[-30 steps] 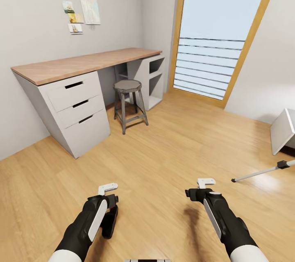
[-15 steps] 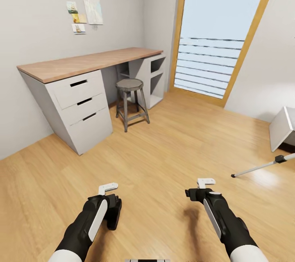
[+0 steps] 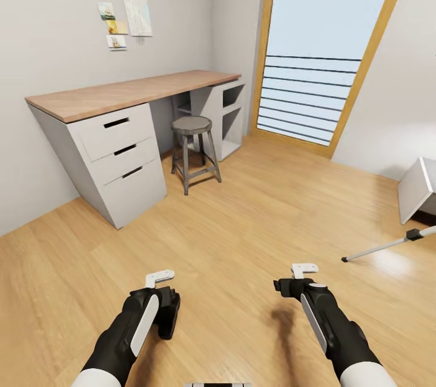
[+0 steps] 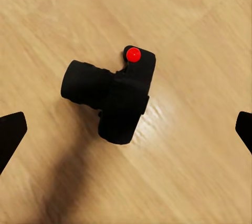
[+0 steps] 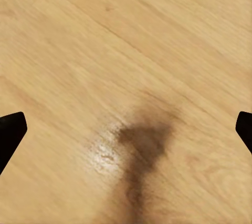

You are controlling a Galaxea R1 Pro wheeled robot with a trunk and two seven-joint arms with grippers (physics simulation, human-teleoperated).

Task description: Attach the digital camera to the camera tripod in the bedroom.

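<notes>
Noted a small shift of the whole head view toward the right against a second ago, desk [image 3: 103, 99] and stool [image 3: 191, 128] together, so judged as a turn of the camera and not of the furniture. Found no further change over the last half second.

At the left, saw the left gripper [image 3: 168, 316] low over the wood floor [image 3: 242, 211], with its two dark fingertips [image 4: 10, 132] far apart at the edges of the left wrist view, thus released and grasping nothing. Between those tips, and apart from both, saw the digital camera [image 4: 113, 95], black, lens barrel to one side and red button [image 4: 133, 54] facing the wrist camera. Appeared to lie on the floor under the gripper, though could not tell for sure how far below.

Further right, saw the right gripper [image 3: 289, 287] released as well, with bare floor and its own shadow beneath.

At the far right, saw one thin silver leg of the camera tripod [image 3: 378, 249] with a black joint, well apart from both grippers. Could not see its head.

Judged the task as early: bedroom reached, camera not yet grasped. Left to do: closing on the camera, lifting it, carrying it to the tripod, and fixing it on the head.
</notes>
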